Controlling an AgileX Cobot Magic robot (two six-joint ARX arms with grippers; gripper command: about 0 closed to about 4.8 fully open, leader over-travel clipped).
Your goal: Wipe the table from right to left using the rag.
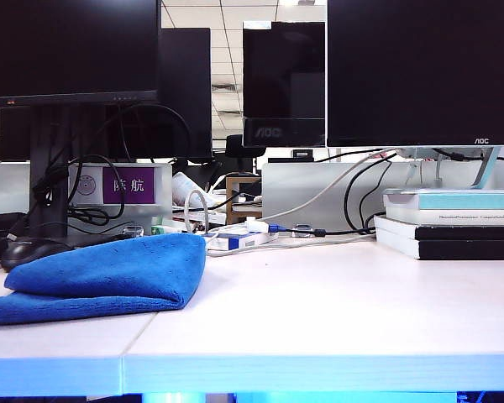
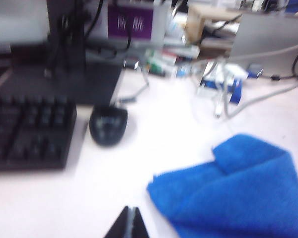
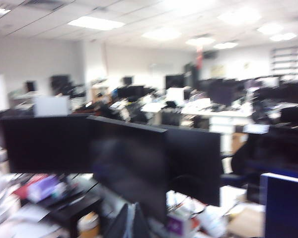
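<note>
The blue rag (image 1: 105,275) lies folded on the left part of the white table (image 1: 319,319), free of any gripper. In the left wrist view the rag (image 2: 238,191) sits beside my left gripper (image 2: 130,210), which hovers above bare table with its black fingers pressed together and nothing in them. My right gripper (image 3: 130,208) is raised and points out over the monitors into the office; its fingers are nearly shut. Neither gripper shows in the exterior view.
A black mouse (image 1: 32,250) and keyboard (image 2: 27,131) lie left of the rag. Monitors (image 1: 420,71) stand along the back, with cables and a white adapter (image 1: 252,231) behind the rag. Stacked books (image 1: 449,222) sit at the right rear.
</note>
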